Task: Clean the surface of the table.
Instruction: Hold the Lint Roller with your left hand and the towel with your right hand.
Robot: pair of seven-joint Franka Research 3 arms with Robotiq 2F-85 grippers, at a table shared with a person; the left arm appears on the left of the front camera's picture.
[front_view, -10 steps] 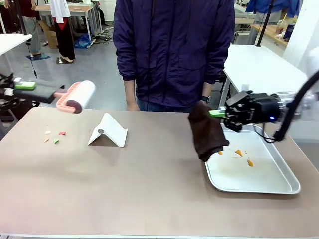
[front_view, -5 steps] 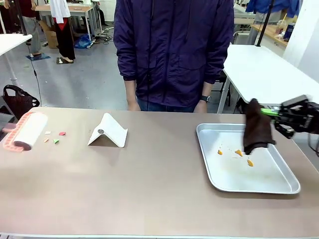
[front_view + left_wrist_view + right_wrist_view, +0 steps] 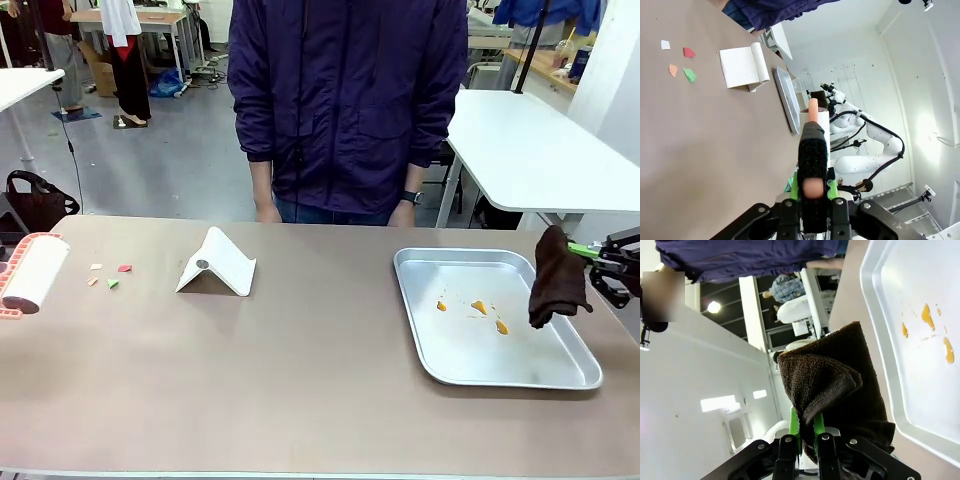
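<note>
Right hand [image 3: 578, 252] sat clamped on the limp cloth [image 3: 556, 282], left hand [image 3: 814, 191] on the roller [image 3: 38, 268], and the stiff, smooth bench [image 3: 300, 370] between them wanted wiping, not gripping.

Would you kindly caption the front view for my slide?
Right gripper holds a brown cloth over the metal tray; lint roller at the left edge of the table.
</note>
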